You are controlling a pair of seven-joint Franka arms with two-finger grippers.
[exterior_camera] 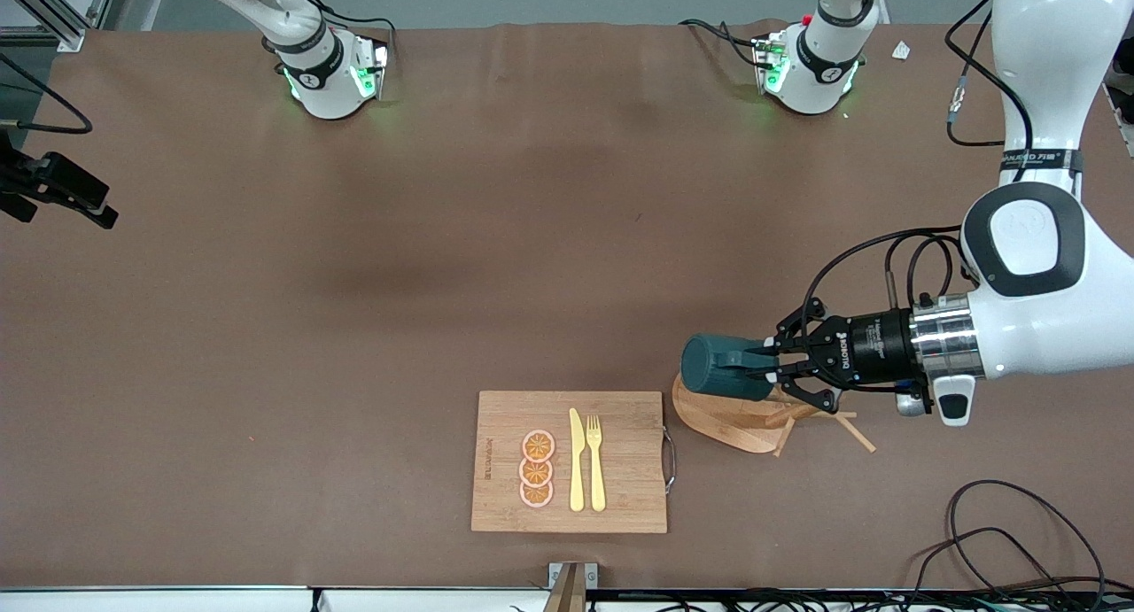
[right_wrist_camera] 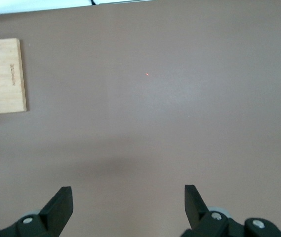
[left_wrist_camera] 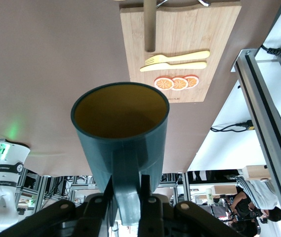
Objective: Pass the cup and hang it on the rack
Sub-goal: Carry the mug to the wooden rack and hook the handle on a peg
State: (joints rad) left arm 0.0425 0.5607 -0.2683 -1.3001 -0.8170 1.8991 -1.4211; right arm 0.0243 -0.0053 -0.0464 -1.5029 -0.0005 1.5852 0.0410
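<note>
Cup [exterior_camera: 722, 367] clamped by its handle in left pincer [exterior_camera: 769, 362], long axis level, poised over rack [exterior_camera: 735, 422] base with pegs just beneath the pincer; right pincer [right_wrist_camera: 128, 202] spread apart, waiting over bare worktop [exterior_camera: 354, 284], well apart.

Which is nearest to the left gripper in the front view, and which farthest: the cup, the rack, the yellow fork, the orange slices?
From the left gripper, which hangs over the rack:
1. Cup, clamped by its handle.
2. Rack, directly under the gripper.
3. Yellow fork, on the cutting board, beside the knife.
4. Orange slices, on the board toward the right arm's end.
</note>
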